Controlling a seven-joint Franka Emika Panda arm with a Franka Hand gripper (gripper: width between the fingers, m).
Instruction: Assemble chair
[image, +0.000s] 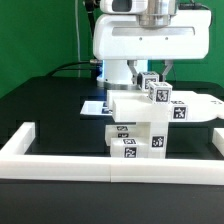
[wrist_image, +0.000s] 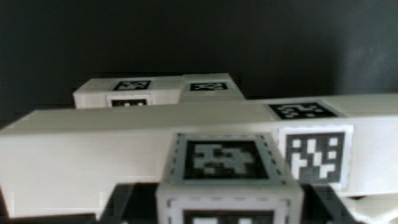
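1. Fingers (image: 155, 76) come down from above over the part-built chair (image: 140, 120), which sits mid-tabletop (image: 50, 110) just behind the front rail (image: 110, 165).
2. Fingers are partly open, pinched on a small tagged block (image: 158, 93) at the chair's top. In the wrist view the block (wrist_image: 228, 170) sits right between the dark fingertips (wrist_image: 128, 208).
3. Key relation: the held block is straight below the fingers and on top of a long white slab (wrist_image: 160, 140). The slab's long axis runs in line with the grip. Whether block and slab are seated or only touching, I cannot tell.
4. Look of the chair: chunky white blocks stacked, black-and-white tags on most faces, a lower block (image: 135, 143) toward the rail, a flat piece (image: 195, 108) sticking out to the exterior view's right.
5. A second tagged block (wrist_image: 157, 90) lies beyond the slab.
6. Judgement: the next move is likely a release of the block.
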